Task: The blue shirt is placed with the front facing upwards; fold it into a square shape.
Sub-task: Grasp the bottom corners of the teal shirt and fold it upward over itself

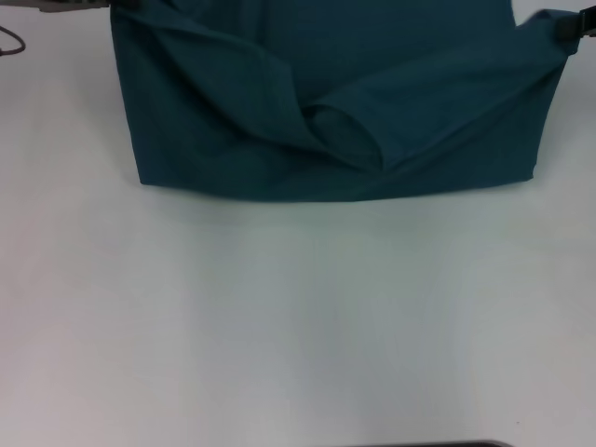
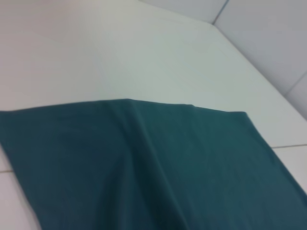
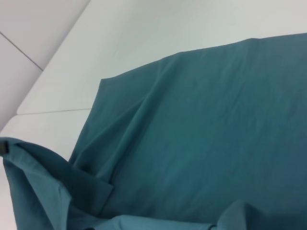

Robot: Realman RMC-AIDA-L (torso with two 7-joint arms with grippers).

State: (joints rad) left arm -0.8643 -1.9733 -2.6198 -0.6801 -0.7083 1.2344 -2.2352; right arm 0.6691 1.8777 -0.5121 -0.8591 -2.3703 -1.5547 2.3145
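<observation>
Cloth fills the far half of the head view: the blue shirt (image 1: 326, 102) lies on the white desk (image 1: 298, 317) with a straight folded edge toward the robot, a sleeve opening showing as a soft oval loop near the middle. At the far right corner the right gripper (image 1: 570, 28) shows as a dark clip, its fingers apparently pinched on a drawn-up corner of the fabric; diagonal creases run from that corner toward the sleeve, which suggests the cloth is being pulled taut there for a fold. At the far left corner only a sliver of the left gripper (image 1: 79, 6) shows, and I cannot tell how its fingers stand or whether they hold anything.

The left wrist view shows no fingers, only smooth matte knit lying flat, one gentle ridge running through it, its edge crisp against the glossy desk.

The right wrist view shows a bunched, layered corner close by, with a small dark piece at its edge, perhaps a fingertip. Beyond this the shirt spreads flatter, thin, limp and softly wrinkled.
</observation>
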